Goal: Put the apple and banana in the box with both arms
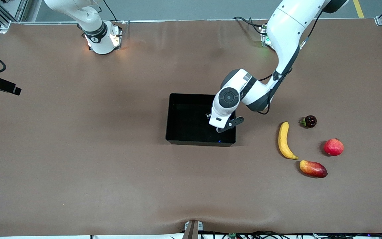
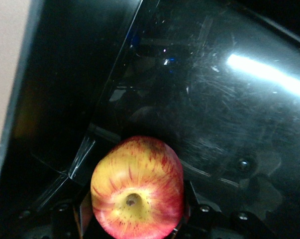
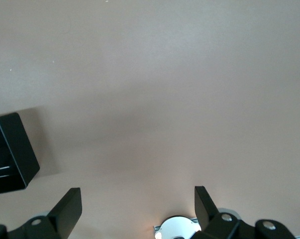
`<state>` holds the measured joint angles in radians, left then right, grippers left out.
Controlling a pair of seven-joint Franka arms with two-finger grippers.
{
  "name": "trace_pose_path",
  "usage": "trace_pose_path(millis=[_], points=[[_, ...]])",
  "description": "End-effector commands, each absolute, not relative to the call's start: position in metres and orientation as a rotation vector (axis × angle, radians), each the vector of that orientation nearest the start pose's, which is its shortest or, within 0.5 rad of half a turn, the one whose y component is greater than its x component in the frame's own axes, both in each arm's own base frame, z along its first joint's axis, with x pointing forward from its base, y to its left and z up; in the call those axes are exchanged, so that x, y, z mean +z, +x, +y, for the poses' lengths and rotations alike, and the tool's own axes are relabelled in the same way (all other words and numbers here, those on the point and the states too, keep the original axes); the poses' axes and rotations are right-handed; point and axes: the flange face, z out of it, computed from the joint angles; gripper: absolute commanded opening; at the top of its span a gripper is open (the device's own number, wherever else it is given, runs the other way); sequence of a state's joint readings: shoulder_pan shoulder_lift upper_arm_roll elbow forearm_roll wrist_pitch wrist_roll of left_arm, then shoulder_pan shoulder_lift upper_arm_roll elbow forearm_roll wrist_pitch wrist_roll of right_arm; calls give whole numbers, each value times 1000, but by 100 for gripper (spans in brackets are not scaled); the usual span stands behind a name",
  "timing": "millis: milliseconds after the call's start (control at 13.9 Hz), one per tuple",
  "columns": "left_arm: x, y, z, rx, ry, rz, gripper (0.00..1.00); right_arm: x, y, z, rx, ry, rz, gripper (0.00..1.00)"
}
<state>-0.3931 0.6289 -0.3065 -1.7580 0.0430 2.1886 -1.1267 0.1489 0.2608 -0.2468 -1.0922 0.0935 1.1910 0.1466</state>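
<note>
Apple (image 2: pixel 137 186) sits clamped in left gripper (image 2: pixel 135 219) over the box (image 1: pixel 174 116) – round, smooth, rigid, likely slips unless held across its middle. Banana (image 1: pixel 285 141) on table near left arm's end – grip mid-length. Right gripper (image 3: pixel 137 206) waits, jaws wide, holding nothing.

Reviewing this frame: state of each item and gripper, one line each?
apple: held by left gripper, over the box.
box: on the table, nothing resting in it visible.
banana: on the table, untouched.
left gripper: shut on apple.
right gripper: open, empty, arm waiting.
</note>
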Motion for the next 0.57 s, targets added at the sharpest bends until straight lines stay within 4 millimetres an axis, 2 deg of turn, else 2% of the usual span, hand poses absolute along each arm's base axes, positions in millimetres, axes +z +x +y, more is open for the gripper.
trace_pose_path(millis=[0, 72, 143, 287, 502], points=[[202, 504, -403, 344, -2996, -698, 54, 674, 572, -28, 198, -3079, 300, 100], [201, 504, -404, 345, -2996, -698, 100, 676, 564, -25, 167, -3078, 288, 100], [203, 505, -404, 345, -2995, -702, 100, 673, 556, -22, 146, -3080, 288, 100], [221, 510, -399, 327, -2982, -752, 100, 672, 542, -21, 110, -3083, 293, 100], [304, 518, -397, 218, -2998, -730, 100, 672, 541, -17, 115, -3086, 284, 100]])
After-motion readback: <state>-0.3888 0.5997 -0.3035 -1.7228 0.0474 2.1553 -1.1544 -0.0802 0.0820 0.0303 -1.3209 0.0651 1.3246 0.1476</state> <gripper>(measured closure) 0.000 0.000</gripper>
